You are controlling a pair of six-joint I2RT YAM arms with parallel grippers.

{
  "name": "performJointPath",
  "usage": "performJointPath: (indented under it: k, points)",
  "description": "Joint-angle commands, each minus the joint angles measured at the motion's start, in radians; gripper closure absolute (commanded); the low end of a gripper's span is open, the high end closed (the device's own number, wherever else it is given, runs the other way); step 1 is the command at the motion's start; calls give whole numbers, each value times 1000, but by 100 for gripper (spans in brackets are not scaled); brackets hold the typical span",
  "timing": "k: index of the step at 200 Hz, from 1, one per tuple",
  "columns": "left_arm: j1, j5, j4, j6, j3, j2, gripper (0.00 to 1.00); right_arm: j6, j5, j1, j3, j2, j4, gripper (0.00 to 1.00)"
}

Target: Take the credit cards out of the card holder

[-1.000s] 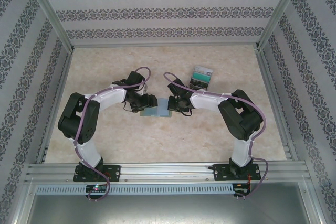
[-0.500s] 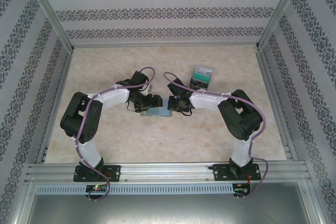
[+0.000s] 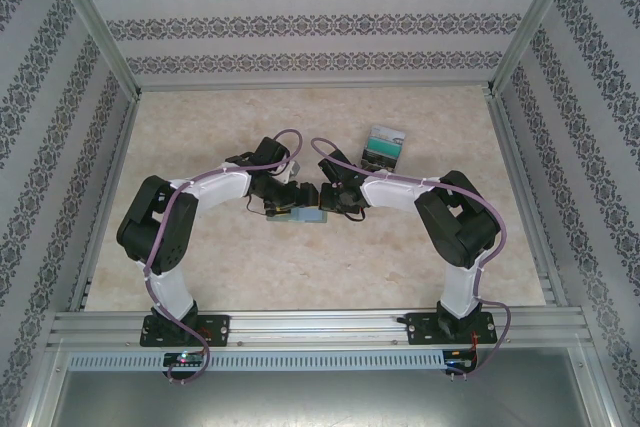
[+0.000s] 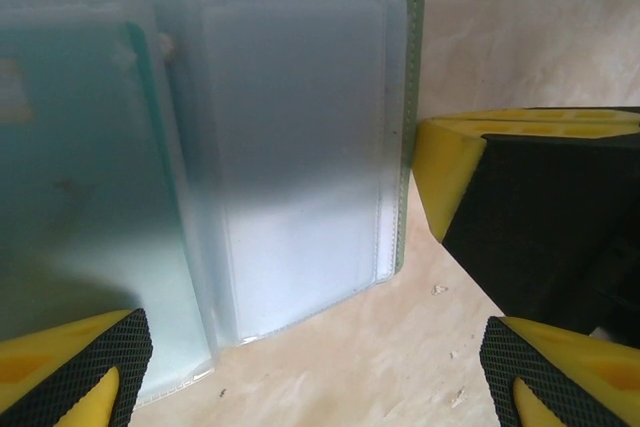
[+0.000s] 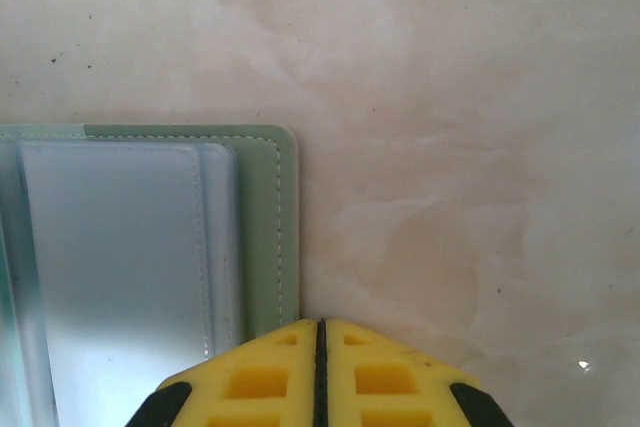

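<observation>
The card holder [image 3: 300,215], a grey-green bifold, lies open on the table between the two arms. Its clear plastic sleeves [image 4: 290,147] face up, and a teal card shows in the left one. My left gripper [image 4: 315,372] stands open just above the table, and the holder's near corner lies between its fingers [image 4: 70,367]. My right gripper [image 5: 320,377] is shut with nothing in it, its tips against the holder's green stitched edge [image 5: 265,237]. That gripper's yellow and black finger [image 4: 520,207] shows beside the holder. A small teal, grey and black box stands at the back right.
The marble-pattern table [image 3: 250,267] is walled by patterned panels on three sides. An aluminium rail [image 3: 320,325] with both arm bases runs along the near edge.
The left arm has moved right, over the holder, and its jaws have opened wider. The right arm has stayed put.
</observation>
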Motion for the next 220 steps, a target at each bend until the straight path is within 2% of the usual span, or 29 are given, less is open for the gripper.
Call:
performJointPath:
  k: [1, 31, 58, 172, 220]
  points:
    - [-3, -69, -15, 9, -4, -60, 12, 19, -34, 28, -1, 38, 13, 98]
    - [2, -213, -93, 6, -16, -79, 11, 19, -35, 28, -1, 38, 13, 97]
    - [13, -260, -87, -12, -47, -104, 10, 19, -37, 28, -1, 39, 15, 97]
    - [13, -187, -69, -3, -18, -15, 11, 20, -40, 29, 10, 47, 12, 97]
    - [13, -87, -14, 2, -22, -8, 11, 19, -44, 30, 13, 50, 12, 97]
